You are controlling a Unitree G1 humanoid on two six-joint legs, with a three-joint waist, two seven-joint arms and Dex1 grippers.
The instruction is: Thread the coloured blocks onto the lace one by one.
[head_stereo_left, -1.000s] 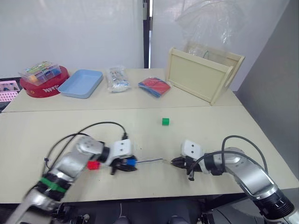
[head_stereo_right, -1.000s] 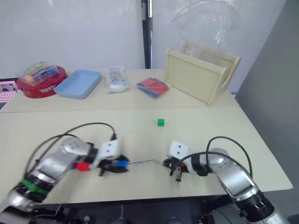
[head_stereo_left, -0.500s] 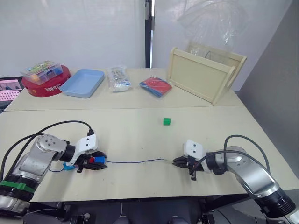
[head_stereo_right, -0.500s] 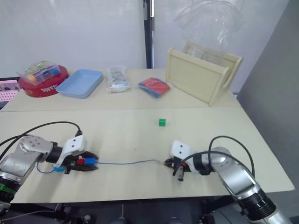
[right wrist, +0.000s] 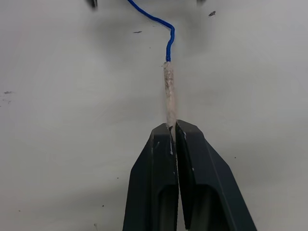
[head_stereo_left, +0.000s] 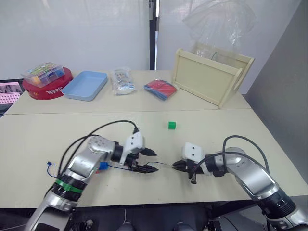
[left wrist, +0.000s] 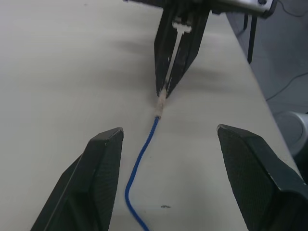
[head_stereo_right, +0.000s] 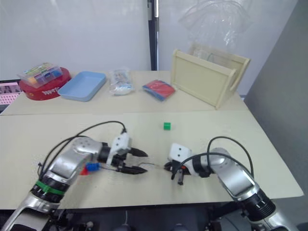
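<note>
The right gripper (right wrist: 172,126) has its fingers pressed together on the pale stiff tip of the lace (right wrist: 168,94), pinching it low over the worktop (head_stereo_left: 216,125) so that most of the tip sticks out ahead of the fingers, with the dark-blue string curving away from it toward the other arm. The left gripper (left wrist: 166,144) faces it with its fingers spread wide and nothing between them; the string runs on the worktop through that gap. Behind the left gripper, beside the forearm, a blue block (head_stereo_left: 103,165) and a red block (head_stereo_right: 84,170) look already strung on the lace, though the red one is partly hidden. The green block (head_stereo_left: 172,125) sits alone farther out on the worktop, well apart from both grippers, and is probably the next to go on. To do that well, the right gripper should hold the tip steady and level, keeping enough of it bare for a block's hole to slide over. The left gripper would have to pinch the block by its side faces, leaving the hole clear, and bring it straight along the line of the tip, not at an angle. The main risks are the tip bending under a skewed push, or the small cube twisting in the fingers.
</note>
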